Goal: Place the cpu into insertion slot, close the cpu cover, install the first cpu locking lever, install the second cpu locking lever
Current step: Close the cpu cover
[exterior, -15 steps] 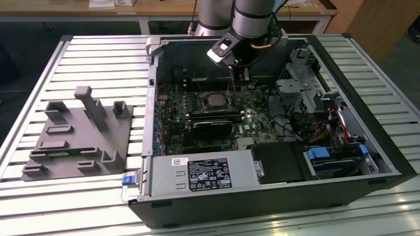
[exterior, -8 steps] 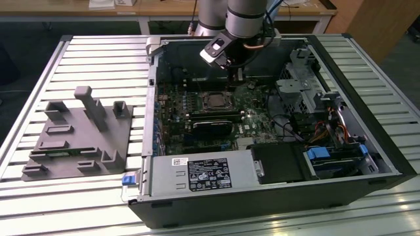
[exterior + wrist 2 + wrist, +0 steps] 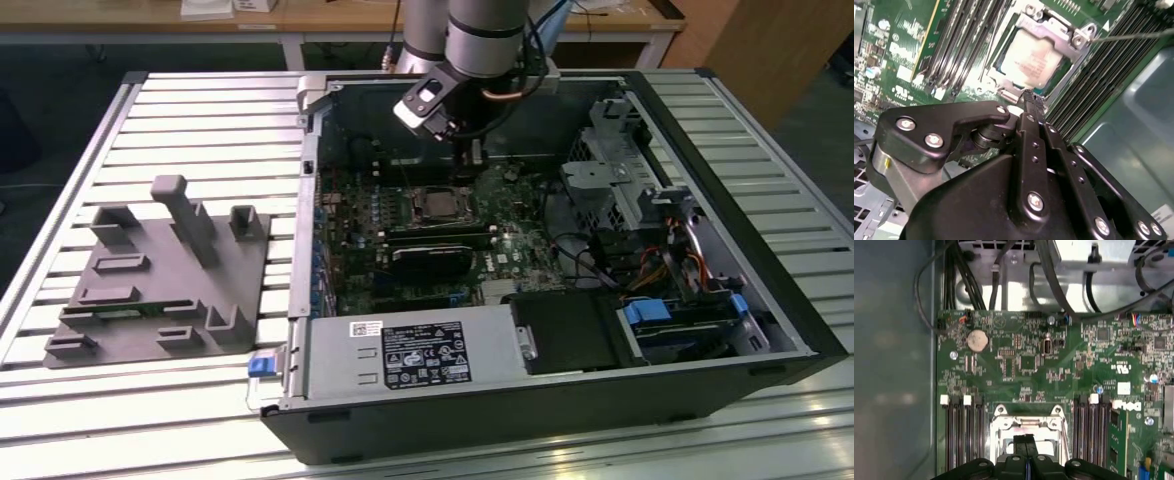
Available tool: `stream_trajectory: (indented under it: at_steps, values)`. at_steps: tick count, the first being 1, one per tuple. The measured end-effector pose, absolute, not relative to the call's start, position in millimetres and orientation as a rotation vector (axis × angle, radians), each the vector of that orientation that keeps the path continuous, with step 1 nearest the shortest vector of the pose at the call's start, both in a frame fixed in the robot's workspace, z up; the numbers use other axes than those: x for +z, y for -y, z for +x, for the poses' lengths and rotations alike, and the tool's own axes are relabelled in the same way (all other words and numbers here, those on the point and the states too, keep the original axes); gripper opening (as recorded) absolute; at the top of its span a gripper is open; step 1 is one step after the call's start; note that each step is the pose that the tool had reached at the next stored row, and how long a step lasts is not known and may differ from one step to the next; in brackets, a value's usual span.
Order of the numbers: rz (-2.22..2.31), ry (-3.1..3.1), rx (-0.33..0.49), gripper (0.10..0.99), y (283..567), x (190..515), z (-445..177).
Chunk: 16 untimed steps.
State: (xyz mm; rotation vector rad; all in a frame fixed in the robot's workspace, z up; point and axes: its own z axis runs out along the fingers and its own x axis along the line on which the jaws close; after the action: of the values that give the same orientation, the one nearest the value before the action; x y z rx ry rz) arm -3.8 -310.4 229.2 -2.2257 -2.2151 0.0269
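Close up, my gripper (image 3: 1029,99) has its two black fingers pressed flat together, with nothing visible between them. Its tip sits right at the edge of the insertion slot (image 3: 434,203); I cannot tell whether it touches. Straight ahead of the tip, the cpu (image 3: 1030,61) lies flat in the slot, a pale silvery square. The cpu cover (image 3: 1056,26), a thin metal frame, lies down around it, so the chip shows through its window. From one corner of the cover a thin metal rod (image 3: 1134,36), likely a locking lever, runs out across the long black memory slots (image 3: 1104,85). In the exterior view, I point down into an open computer case (image 3: 534,430) standing on a slatted worktop (image 3: 200,110).
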Motion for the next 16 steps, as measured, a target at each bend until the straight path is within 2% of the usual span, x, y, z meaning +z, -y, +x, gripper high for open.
stream_trajectory:
  at_steps: [16]
  values:
    - [-2.209,2.213,-0.033,0.106,318,222,-27]
